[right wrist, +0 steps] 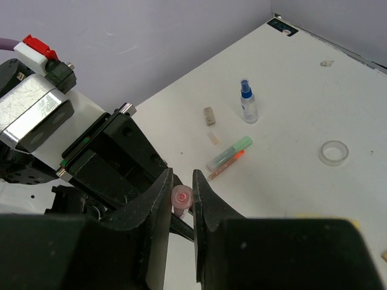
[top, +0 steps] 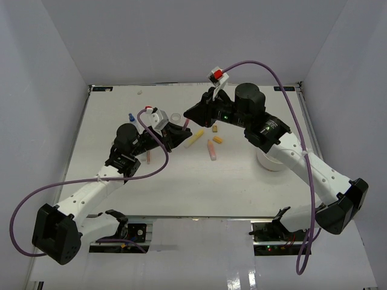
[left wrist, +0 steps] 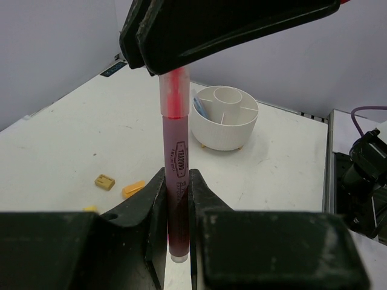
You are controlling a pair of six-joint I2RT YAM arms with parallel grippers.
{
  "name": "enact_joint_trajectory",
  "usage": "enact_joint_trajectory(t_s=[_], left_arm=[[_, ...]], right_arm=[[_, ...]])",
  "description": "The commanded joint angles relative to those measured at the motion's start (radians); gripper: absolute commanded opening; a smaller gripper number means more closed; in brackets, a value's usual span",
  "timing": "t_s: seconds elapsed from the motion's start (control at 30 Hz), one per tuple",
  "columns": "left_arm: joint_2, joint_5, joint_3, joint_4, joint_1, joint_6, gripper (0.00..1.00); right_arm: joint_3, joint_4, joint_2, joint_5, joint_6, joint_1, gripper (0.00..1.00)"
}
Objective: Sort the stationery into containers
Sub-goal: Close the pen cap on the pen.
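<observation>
A pink marker (left wrist: 175, 139) is held at both ends above the table. My left gripper (left wrist: 176, 181) is shut on its barrel, and my right gripper (right wrist: 183, 192) is shut on its cap end (right wrist: 182, 198). From the top view the two grippers meet nose to nose, left gripper (top: 179, 130) and right gripper (top: 192, 114), with the marker (top: 186, 123) between them. The round white tub (left wrist: 225, 118) with inner dividers stands behind, a blue pen (left wrist: 201, 109) inside it. In the top view the tub (top: 269, 163) is partly hidden under my right arm.
On the table lie a blue-capped bottle (right wrist: 247, 104), a tape ring (right wrist: 334, 152), a green marker (right wrist: 230, 153), an orange marker (right wrist: 227, 165) and a small eraser (right wrist: 209, 115). A yellow marker (top: 194, 139), another marker (top: 211, 149) and small yellow pieces (top: 217, 139) lie mid-table.
</observation>
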Motion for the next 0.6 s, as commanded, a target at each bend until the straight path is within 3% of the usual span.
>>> enact_joint_trajectory(t_s=[0.0,0.57], left_arm=[[-0.029,0.004,0.136,0.202,-0.007,0.002,0.00],[0.014,-0.091,0.264,0.175,-0.007,0.088,0.00]], right_arm=[[-0.031,-0.265,0.075,-0.024,-0.037,0.016,0.08],[-0.040,-0.419,0.140,-0.064,-0.068,0.036,0.08]])
